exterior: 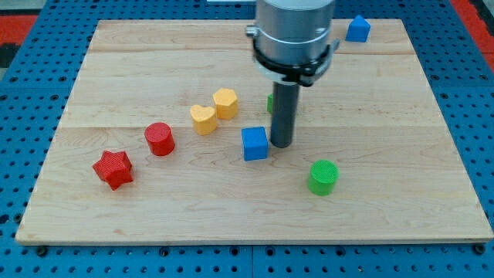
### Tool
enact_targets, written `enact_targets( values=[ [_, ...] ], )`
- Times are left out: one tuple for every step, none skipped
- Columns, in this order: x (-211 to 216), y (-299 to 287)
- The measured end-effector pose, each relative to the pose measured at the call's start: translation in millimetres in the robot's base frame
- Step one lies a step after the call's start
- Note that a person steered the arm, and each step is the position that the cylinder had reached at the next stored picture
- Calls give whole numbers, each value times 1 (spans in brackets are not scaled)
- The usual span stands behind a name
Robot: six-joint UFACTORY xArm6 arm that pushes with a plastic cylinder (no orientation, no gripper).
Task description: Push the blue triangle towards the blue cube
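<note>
While your wooden board lies wide, my tip has no pincer and holds nothing, resting just beside the blue cube. You risk knocking it, since the blue triangle sits well apart, near the view's top.

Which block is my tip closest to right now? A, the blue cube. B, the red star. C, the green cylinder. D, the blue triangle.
A: my tip stands just at the view's right of the blue cube, about touching it, while the blue triangle sits far off by the board's top edge.
</note>
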State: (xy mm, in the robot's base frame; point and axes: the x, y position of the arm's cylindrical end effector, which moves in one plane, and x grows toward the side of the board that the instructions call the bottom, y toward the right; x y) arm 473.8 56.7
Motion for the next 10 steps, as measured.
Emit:
enact_targets(
  values=[
    [-10, 75],
    [-48, 160],
    [-112, 243],
    [-160, 288],
    [-215, 288],
    [-278, 280],
    [-282, 252],
    [-282, 170],
    [-282, 125],
    [-279, 124]
  ],
)
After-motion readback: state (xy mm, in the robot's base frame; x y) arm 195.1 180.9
